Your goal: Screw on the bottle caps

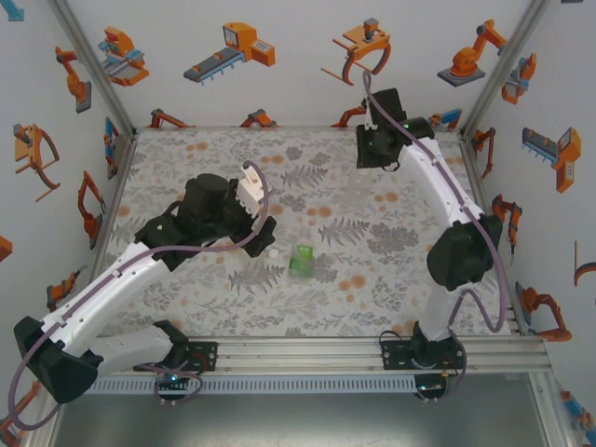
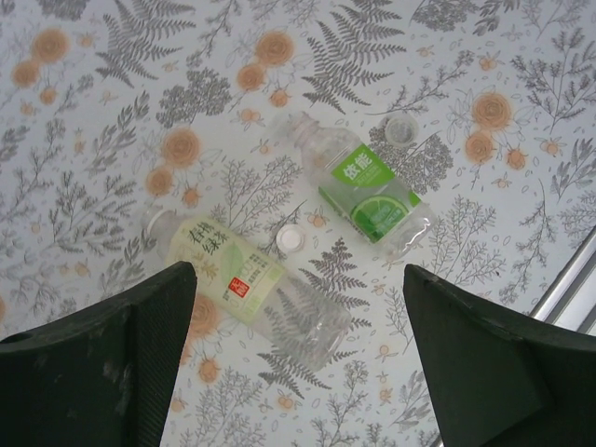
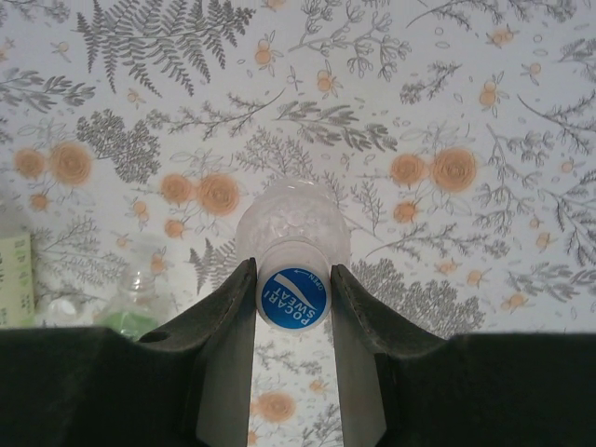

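Floral table (image 1: pixel 372 279), two arms on it. Left arm (image 1: pixel 140 270) reaches over the left-centre; right arm (image 1: pixel 447 196) is stretched to the far right corner.

Left gripper (image 2: pixel 298 272) hangs above the table with its fingers spread wide and nothing between them. Right gripper (image 3: pixel 292 268) is pinched narrow on the blue cap (image 3: pixel 293 298), which sits on the neck of the plain bottle (image 3: pixel 293 223). That bottle is seen end-on from the cap side, so its long axis runs straight away from the wrist. Cannot tell whether its base rests on the table.

Two bottles lie flat near the table centre, in front of the left gripper. In the left wrist view the yellow-label bottle (image 2: pixel 237 279) and the green-label bottle (image 2: pixel 363 191) lie roughly parallel, necks toward upper left and bases toward lower right, both necks bare.

White cap (image 2: pixel 290 240) lies loose between them, just beside the yellow label and about midway across the open fingers. Pale cap (image 2: pixel 400 128) lies farther out, just past the green-label bottle.

Judgement: the left arm is much nearer both loose caps and both lying bottles, and the right is busy. A pick of the white cap means a long drop ahead into the gap between the bottles.
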